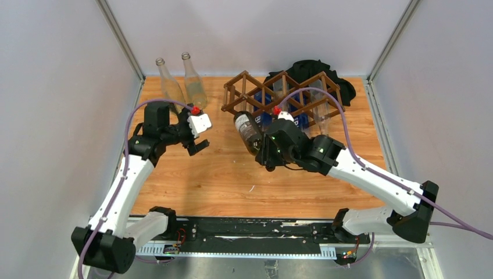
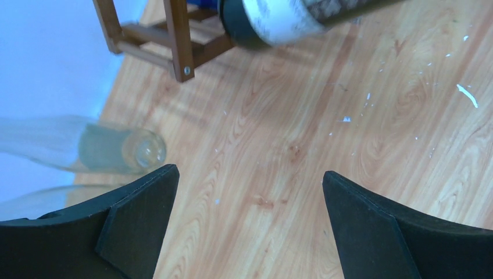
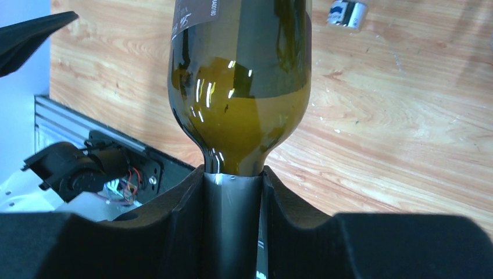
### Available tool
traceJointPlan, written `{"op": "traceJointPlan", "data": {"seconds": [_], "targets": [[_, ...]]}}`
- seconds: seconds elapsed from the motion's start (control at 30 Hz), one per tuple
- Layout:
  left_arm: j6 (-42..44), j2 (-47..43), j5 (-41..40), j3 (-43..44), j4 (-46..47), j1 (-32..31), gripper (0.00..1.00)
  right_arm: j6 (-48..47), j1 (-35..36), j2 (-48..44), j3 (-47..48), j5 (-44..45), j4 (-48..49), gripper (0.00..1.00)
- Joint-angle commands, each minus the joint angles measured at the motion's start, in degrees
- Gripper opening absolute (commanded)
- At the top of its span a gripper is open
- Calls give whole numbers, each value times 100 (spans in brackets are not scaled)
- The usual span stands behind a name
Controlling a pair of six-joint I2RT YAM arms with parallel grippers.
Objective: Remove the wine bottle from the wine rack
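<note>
The wine bottle [image 1: 247, 129] is dark green glass with a pale label. It is out of the wine rack [image 1: 279, 96], just in front of the rack's left end, with its base toward the rack. My right gripper [image 1: 265, 150] is shut on its dark-capped neck. The right wrist view shows the fingers [image 3: 186, 203] pressed on both sides of the neck under the bottle's shoulder [image 3: 241, 116]. My left gripper [image 1: 196, 141] hangs open to the left of the bottle, holding nothing. In the left wrist view its gripper [image 2: 247, 192] gapes over bare wood, with the bottle's base [image 2: 285, 20] above.
Two clear empty bottles [image 1: 168, 86] [image 1: 195, 84] are at the back left, and both of them show in the left wrist view as clear bottles [image 2: 104, 148]. Clear bottles [image 1: 318, 110] remain in the rack. A black cloth [image 1: 317, 71] lies behind the rack. Walls close in on three sides.
</note>
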Motion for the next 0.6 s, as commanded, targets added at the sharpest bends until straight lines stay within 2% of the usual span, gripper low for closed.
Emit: {"op": "traceJointPlan", "data": {"seconds": [0.0, 0.1, 0.23, 0.37, 0.57], "targets": [[779, -561, 409, -185, -289, -192, 100, -557, 94, 323, 695, -608, 134, 0], [1469, -1019, 387, -440, -341, -387, 100, -833, 109, 773, 1183, -1181, -25, 0], [1985, -1682, 340, -723, -445, -783, 100, -1166, 205, 1227, 1756, -1567, -117, 0], [2115, -2105, 246, -992, -459, -1145, 100, -1455, 236, 1603, 2162, -2088, -121, 0], [2101, -2289, 198, -1195, -459, -1337, 100, -1974, 305, 2149, 2925, -2800, -438, 0]]}}
